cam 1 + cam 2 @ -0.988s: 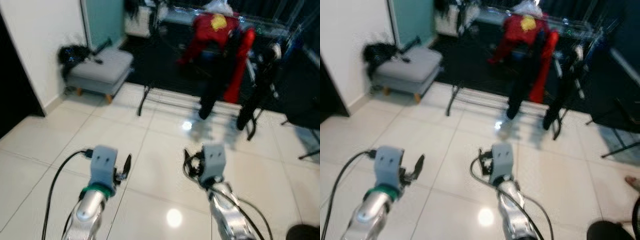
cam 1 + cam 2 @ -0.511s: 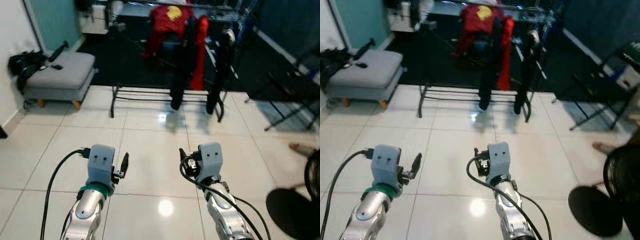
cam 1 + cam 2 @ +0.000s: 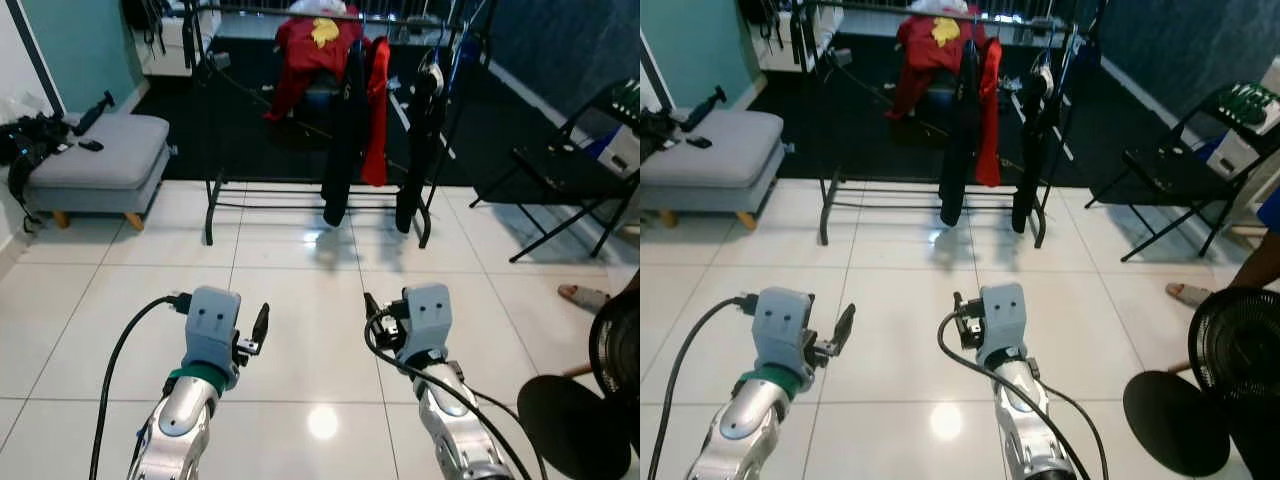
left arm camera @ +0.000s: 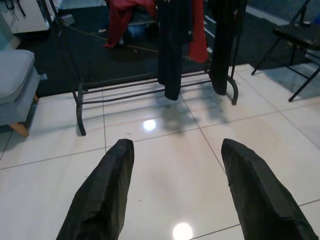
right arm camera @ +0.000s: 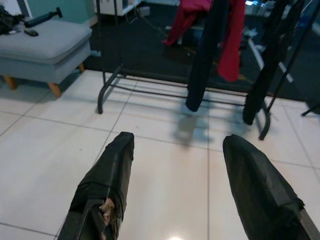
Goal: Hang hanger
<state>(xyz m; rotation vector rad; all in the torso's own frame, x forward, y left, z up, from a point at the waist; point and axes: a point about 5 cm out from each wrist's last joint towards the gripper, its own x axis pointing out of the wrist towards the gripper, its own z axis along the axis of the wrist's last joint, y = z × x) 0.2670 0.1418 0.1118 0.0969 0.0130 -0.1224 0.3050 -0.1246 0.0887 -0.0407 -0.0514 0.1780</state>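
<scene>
Clothes rack (image 3: pixel 215 190) top cut off; both end effectors spread, empty.

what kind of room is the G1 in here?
Probably a home living or laundry area: white tiled floor, a black clothes rack hung with red and dark garments, a grey padded footstool and a folding chair.

Head eyes and both wrist cameras face the distant clothes rack (image 3: pixel 318 150).

left tool (image 4: pixel 172 192) spread, empty | clothes rack (image 4: pixel 150 82) ahead on tiles
</scene>
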